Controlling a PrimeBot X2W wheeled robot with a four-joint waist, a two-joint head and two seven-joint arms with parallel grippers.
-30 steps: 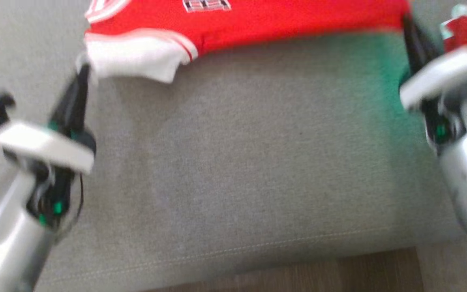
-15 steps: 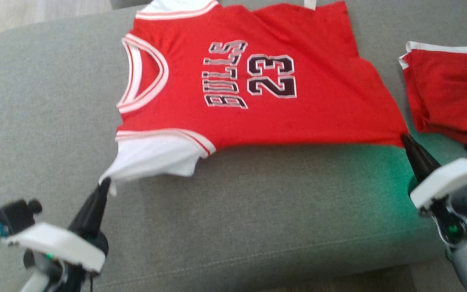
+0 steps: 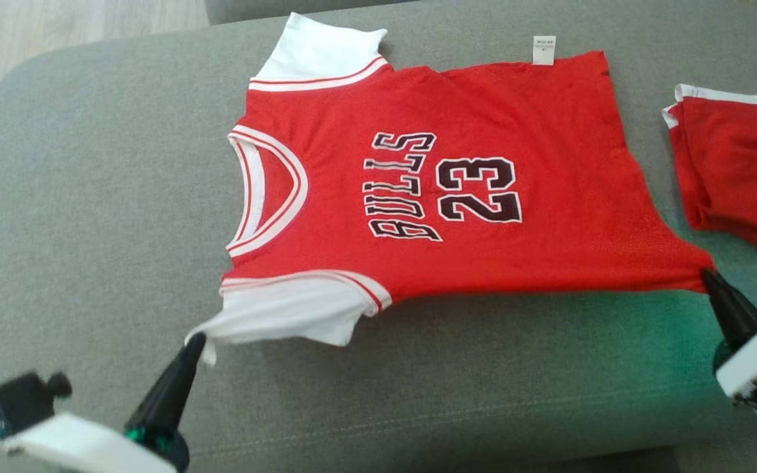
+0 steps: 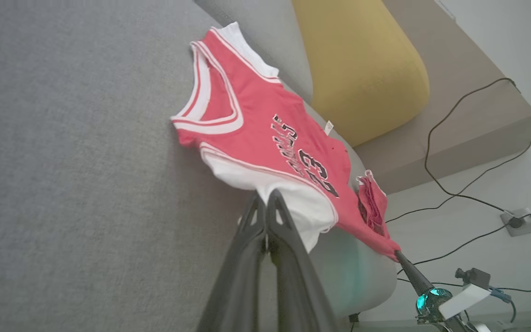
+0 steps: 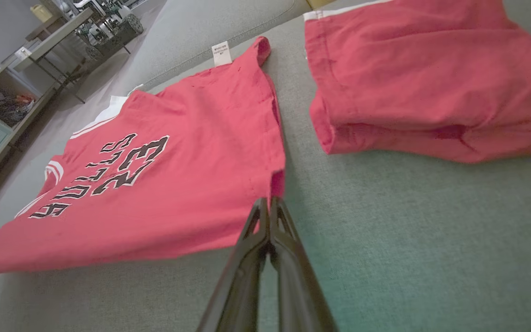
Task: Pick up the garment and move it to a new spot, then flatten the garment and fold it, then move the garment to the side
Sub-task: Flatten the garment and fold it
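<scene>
Pinching jersey (image 3: pixel 549 249), left pincer (image 3: pixel 197 339) sleeve, right pincer (image 3: pixel 706 274) hem

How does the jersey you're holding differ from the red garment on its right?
The jersey is spread open, showing BULLS 23; the red garment is folded compactly, no print showing. The jersey is pinched by the left gripper at a white sleeve and the right gripper at a hem corner; the red garment lies untouched. Both are red with white trim, on the grey cushion.

Jersey (image 3: pixel 483 197) ctr of sofa (image 3: pixel 89 197) — 2nd folded garment (image 3: pixel 740 177) near, to its R
</scene>
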